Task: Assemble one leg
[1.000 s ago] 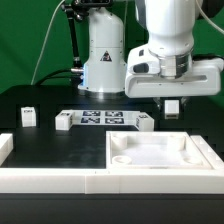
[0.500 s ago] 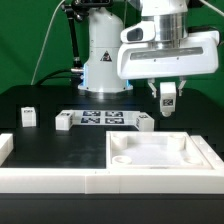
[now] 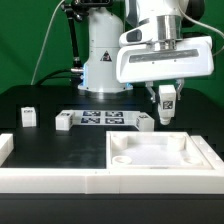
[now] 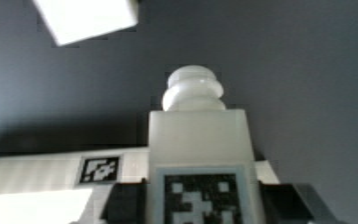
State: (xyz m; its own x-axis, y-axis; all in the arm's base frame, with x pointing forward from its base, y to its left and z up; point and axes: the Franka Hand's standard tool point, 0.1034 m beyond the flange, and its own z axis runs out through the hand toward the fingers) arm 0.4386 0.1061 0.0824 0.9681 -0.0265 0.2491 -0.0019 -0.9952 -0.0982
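My gripper (image 3: 166, 96) is shut on a leg (image 3: 166, 104), a small white block with a black-and-white tag, and holds it in the air above the black table behind the large white square panel (image 3: 160, 150). In the wrist view the held leg (image 4: 199, 130) fills the middle, its rounded peg end pointing away and its tag between the dark fingers (image 4: 128, 203). Three more legs stand on the table: one at the exterior view's left (image 3: 28, 116), one beside the marker board's left end (image 3: 63, 121) and one at its right end (image 3: 146, 123).
The marker board (image 3: 103, 119) lies across the middle of the black table. A white U-shaped wall (image 3: 50, 180) runs along the front edge and both sides. The robot's base (image 3: 104, 60) stands at the back. In the wrist view a white shape (image 4: 83, 18) and a tagged white strip (image 4: 60, 170) show.
The gripper has risen with the leg in it, turned, and shifted slightly toward the exterior view's left; the leg now hangs clear above the black table behind the panel.
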